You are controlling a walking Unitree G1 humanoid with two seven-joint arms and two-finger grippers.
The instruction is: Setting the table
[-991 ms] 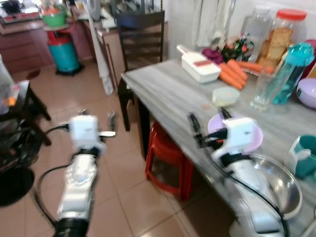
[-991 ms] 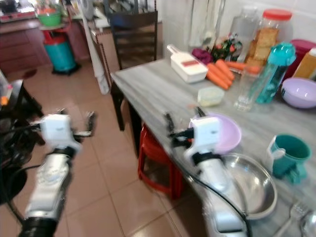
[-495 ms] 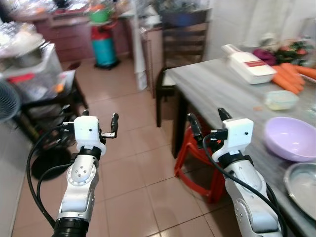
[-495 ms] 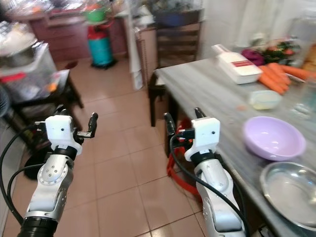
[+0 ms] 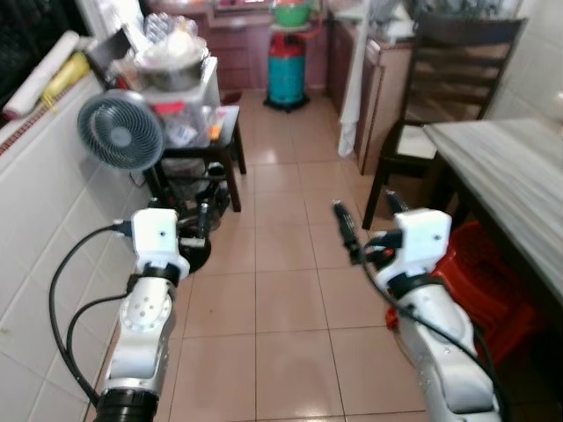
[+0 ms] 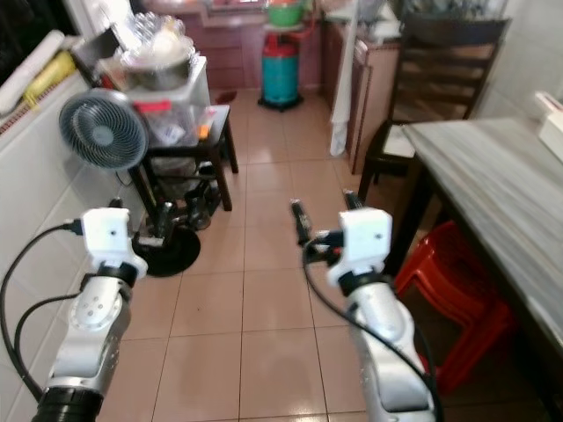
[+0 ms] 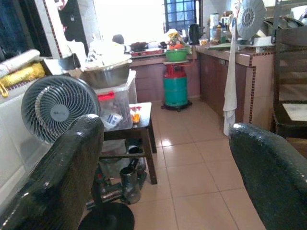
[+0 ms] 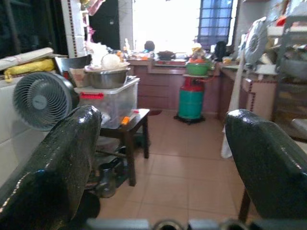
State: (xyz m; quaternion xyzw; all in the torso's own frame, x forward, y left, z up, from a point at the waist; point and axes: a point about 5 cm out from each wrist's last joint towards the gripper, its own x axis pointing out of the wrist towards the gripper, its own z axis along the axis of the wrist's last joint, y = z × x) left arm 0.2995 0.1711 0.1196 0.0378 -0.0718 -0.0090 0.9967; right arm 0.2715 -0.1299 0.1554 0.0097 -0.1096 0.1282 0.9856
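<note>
- Step in hand, as I judge it: transit. The robot faces down the kitchen aisle; nothing is carried, so this looks like a trip to fetch tableware, not a placing move.
- Left claw (image 5: 204, 230): fingers spread, nothing between them, held out over the tan tiled floor (image 5: 264, 299). The left wrist view confirms a wide gap.
- Right claw (image 6: 324, 215): fingers likewise spread and empty, raised higher than the left, just off the near corner of the grey wood-grain counter (image 6: 493, 185).
- Task's thing: the counter to be set lies on the robot's right, beside the right arm; the stretch in sight is bare but for a white container at the right edge of view. A red plastic stool (image 6: 453, 294) is tucked under it and a dark wooden slat-back chair (image 5: 440, 105) stands at its far end.
- Possible source ahead-left: a metal basin on a clear plastic storage box (image 5: 176, 83) atop a small dark side table, with a grey round fan (image 5: 119, 130) beside it. Both claws are well apart from these.
- Next move calls for: choosing a target, closing the distance, keeping arms clear of fan and counter edge.
</note>
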